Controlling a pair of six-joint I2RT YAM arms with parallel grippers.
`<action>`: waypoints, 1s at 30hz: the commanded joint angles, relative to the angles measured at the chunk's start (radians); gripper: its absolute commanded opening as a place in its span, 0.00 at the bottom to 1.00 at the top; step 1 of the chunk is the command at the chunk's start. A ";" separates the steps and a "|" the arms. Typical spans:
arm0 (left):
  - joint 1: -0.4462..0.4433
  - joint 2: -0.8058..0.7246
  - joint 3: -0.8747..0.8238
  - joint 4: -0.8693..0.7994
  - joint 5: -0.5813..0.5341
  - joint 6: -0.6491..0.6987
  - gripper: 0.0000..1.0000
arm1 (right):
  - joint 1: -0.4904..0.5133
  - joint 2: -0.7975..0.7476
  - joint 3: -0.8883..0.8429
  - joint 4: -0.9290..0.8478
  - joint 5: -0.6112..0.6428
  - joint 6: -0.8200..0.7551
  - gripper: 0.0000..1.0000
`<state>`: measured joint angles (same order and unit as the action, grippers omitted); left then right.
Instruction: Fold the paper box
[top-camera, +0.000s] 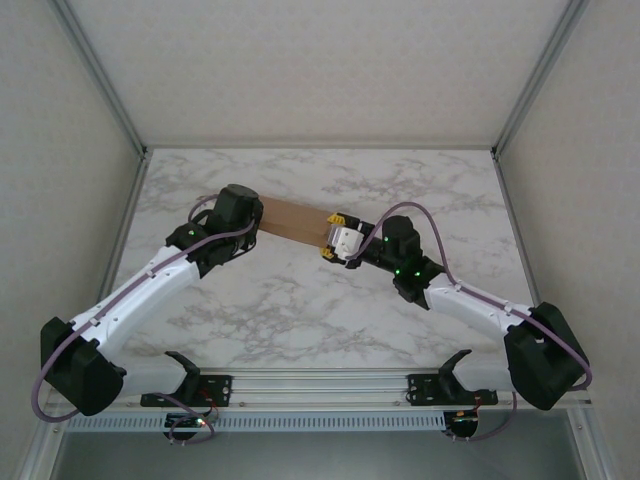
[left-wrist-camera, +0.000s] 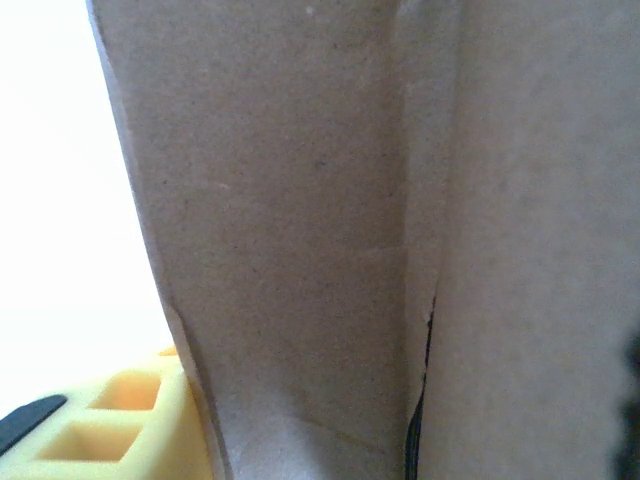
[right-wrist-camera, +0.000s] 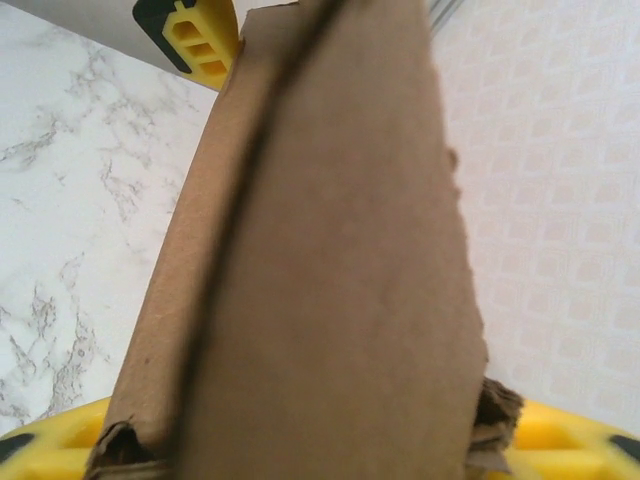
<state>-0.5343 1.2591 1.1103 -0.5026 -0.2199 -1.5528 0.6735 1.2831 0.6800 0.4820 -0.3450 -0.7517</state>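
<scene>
The paper box (top-camera: 296, 221) is a flat brown cardboard strip held off the marble table between my two grippers. My left gripper (top-camera: 258, 222) holds its left end. In the left wrist view the cardboard (left-wrist-camera: 300, 230) stands right against the lens, with one yellow finger (left-wrist-camera: 110, 430) beside it at the lower left. My right gripper (top-camera: 333, 240) is at the box's right end. Seen from the right wrist, the box (right-wrist-camera: 330, 300) runs away from the camera between yellow fingers (right-wrist-camera: 560, 440), its ragged edges touching both. The left gripper's yellow finger (right-wrist-camera: 200, 35) shows at the far end.
The white marble table (top-camera: 330, 310) lies below, bounded by metal frame posts (top-camera: 120, 210) and pale patterned walls on three sides. Both arm bases sit on the rail at the near edge (top-camera: 320, 385).
</scene>
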 joint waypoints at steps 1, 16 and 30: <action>0.002 -0.023 -0.006 0.023 0.018 0.012 0.38 | -0.004 0.003 0.018 0.021 -0.054 0.048 0.49; 0.007 -0.089 -0.049 0.129 0.053 0.217 0.81 | -0.060 0.028 -0.031 0.035 -0.131 0.180 0.44; 0.007 -0.428 -0.183 0.275 0.174 0.879 0.77 | -0.166 0.079 0.030 -0.204 -0.363 0.169 0.43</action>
<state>-0.5320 0.8810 0.9421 -0.2958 -0.0944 -0.8986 0.5152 1.3514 0.6701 0.3405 -0.6209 -0.5797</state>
